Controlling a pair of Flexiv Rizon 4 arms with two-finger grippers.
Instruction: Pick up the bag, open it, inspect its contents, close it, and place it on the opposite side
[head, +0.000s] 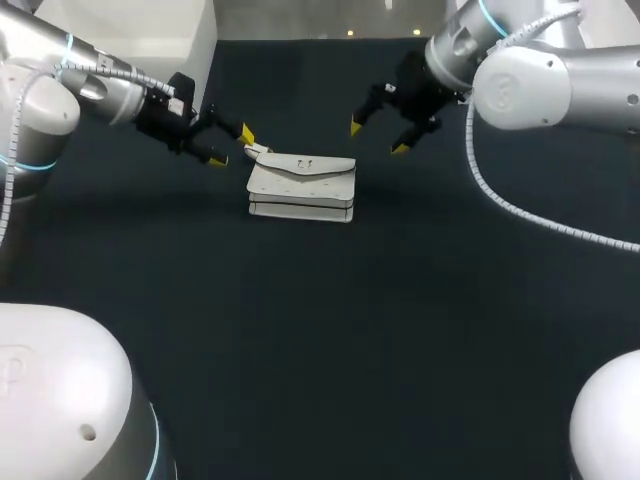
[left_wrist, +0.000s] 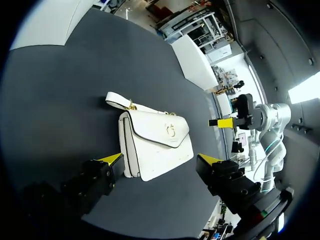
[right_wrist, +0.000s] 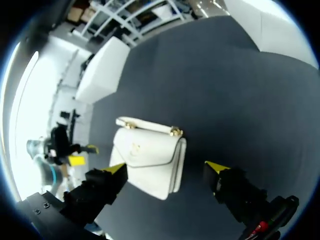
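Note:
A white flap bag (head: 301, 187) with a gold clasp lies flat on the dark table, flap shut, its handle toward the far left. My left gripper (head: 232, 145) hovers open just left of the bag, by the handle. My right gripper (head: 378, 136) hangs open above and to the right of the bag. In the left wrist view the bag (left_wrist: 155, 144) lies ahead of the open gripper (left_wrist: 160, 159), with my right gripper (left_wrist: 226, 122) beyond it. In the right wrist view the bag (right_wrist: 148, 156) sits ahead of the open gripper (right_wrist: 166, 167), nothing between the fingers.
The dark table (head: 330, 330) stretches wide in front of the bag. A white box (head: 135, 35) stands at the far left edge.

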